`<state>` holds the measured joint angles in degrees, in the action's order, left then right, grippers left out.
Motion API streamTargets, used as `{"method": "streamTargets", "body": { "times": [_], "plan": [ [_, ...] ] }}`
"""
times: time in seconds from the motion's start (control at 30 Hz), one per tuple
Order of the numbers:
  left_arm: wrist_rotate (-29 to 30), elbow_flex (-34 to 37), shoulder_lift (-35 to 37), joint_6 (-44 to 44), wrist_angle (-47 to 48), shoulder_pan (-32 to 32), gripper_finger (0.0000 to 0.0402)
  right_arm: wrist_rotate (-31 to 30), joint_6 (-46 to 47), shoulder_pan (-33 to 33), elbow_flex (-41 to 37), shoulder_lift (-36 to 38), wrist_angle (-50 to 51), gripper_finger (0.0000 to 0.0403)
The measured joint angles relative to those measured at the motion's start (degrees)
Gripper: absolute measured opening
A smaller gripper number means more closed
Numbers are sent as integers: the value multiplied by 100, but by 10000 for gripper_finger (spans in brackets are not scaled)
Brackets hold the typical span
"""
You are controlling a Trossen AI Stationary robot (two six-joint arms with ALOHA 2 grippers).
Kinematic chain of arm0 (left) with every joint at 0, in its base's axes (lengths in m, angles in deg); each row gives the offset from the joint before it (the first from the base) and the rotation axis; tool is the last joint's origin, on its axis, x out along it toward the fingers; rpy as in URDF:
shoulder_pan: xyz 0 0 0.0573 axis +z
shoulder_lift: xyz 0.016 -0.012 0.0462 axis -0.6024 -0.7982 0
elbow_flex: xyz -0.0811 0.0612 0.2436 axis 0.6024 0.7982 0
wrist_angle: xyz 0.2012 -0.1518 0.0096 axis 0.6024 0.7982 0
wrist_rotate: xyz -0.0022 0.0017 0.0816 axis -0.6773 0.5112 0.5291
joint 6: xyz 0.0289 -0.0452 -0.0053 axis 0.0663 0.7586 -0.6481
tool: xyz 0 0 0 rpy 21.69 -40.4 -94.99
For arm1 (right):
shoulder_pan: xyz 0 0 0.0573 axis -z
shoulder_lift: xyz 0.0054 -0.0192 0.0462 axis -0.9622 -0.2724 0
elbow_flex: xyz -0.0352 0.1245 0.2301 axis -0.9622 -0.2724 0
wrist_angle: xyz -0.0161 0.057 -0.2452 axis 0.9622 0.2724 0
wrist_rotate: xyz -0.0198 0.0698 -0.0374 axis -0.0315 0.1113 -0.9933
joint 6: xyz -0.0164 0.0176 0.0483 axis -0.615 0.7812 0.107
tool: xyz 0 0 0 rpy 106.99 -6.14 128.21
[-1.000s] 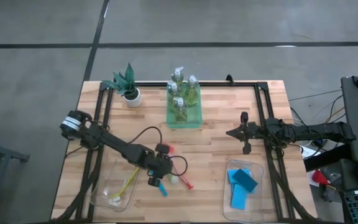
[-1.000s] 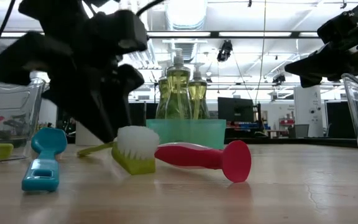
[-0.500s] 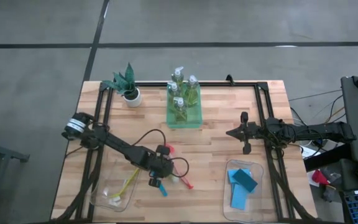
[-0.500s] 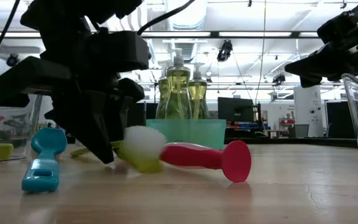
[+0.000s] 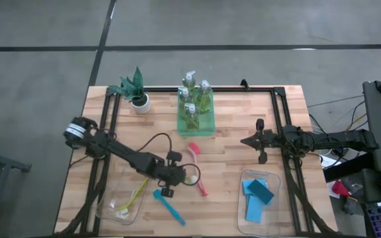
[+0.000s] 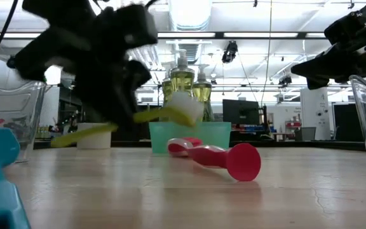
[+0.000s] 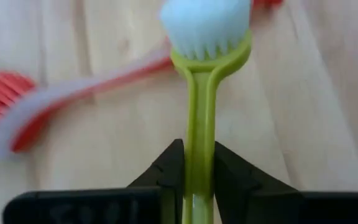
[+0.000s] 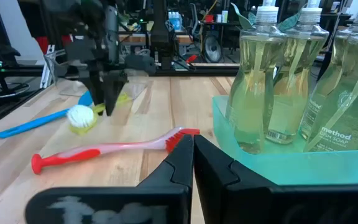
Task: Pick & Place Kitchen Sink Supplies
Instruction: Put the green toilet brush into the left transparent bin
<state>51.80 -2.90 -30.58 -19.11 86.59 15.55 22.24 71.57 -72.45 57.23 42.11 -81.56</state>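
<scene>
left hand (image 5: 175,176) beside pink-red brush (image 5: 197,169)

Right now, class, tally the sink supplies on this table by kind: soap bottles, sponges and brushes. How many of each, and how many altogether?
Soap bottles: 4
Sponges: 3
Brushes: 4, counting the yellow-green brush held in the left gripper
Total: 11

Yellow-green brush (image 7: 202,118) aloft, white-bristled.
</scene>
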Motion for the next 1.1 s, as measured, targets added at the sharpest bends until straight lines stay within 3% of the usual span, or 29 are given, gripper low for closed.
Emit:
{"method": "streamTargets", "body": {
  "times": [0.17,0.4,0.5,0.7,1.1],
  "plan": [
    [85,-330,387,1,7,1,76,-9,-2,1,0,0,-1,8],
    [-25,-779,1163,692,584,-23,11,-9,-1,0,0,-4,-1,8],
    [-22,-788,1450,715,603,-38,5,-8,-1,1,0,-4,-1,8],
    [10,-776,1285,911,763,4,36,-5,-2,0,0,-3,0,8],
    [100,-761,-456,1016,1346,281,166,-4,0,2,0,0,-1,8]
  ]
}}
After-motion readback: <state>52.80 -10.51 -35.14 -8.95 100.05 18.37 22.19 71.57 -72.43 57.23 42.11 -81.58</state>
